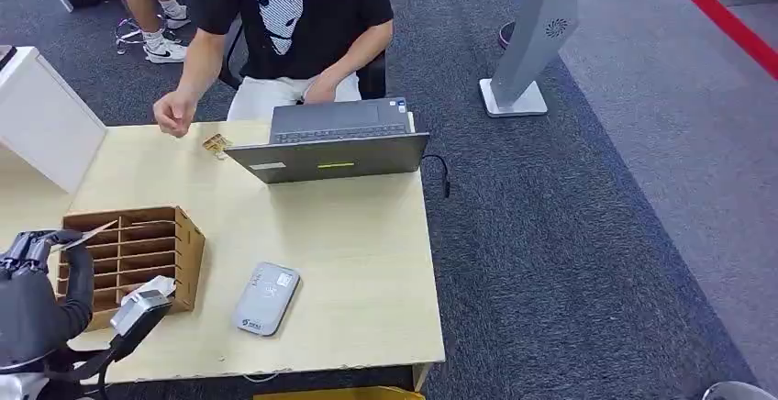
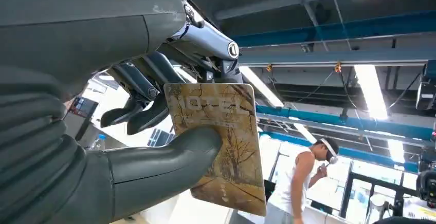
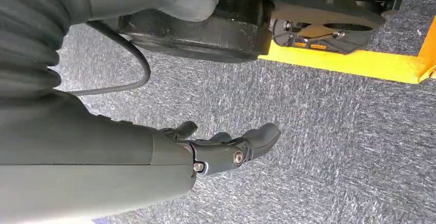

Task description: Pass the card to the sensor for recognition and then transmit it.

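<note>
Right, my left hand [image 2: 154, 131] pinches the card [image 2: 221, 147] thumb-to-fingers, face exposed, raised near-left over the counter [image 1: 349, 262] away from the sensor [image 1: 266, 299]. Right hand [image 3: 226, 149] hangs loosely spread, holding nothing.

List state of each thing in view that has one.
Brown printed hotel card: pinched by left hand, lifted off table.
Right hand: hanging, holding nothing, fingers loosely curled.
Grey laptop: open.
Wooden slotted card rack: upright on table.
Grey flat card sensor: lying flat, untouched.
</note>
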